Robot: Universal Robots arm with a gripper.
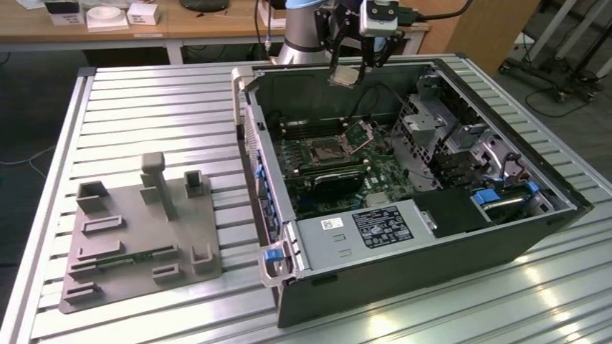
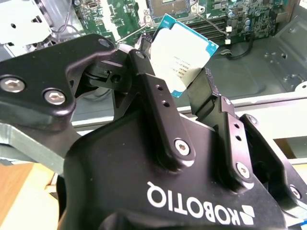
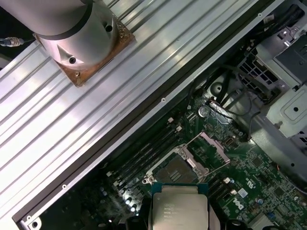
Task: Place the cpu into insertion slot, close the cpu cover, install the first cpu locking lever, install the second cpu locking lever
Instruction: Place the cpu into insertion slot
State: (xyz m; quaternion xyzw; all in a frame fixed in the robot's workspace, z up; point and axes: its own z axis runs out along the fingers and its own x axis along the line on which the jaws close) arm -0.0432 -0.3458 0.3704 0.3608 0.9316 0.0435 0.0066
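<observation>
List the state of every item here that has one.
cpu: gripped, held in the air, clear of the board.
gripper: shut on the cpu.
insertion slot: empty, uncovered.
cpu cover: swung up, open.
computer case: lying on its side, side panel off.

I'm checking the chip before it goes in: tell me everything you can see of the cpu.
The cpu is a small flat square chip: silver-grey metal top with dark print, rimmed by a teal-green board edge. The gripper holds it by two opposite edges, tilted, in the air above the open computer case, apart from the insertion slot, which lies bare with its cpu cover raised. Nothing else touches it.
</observation>
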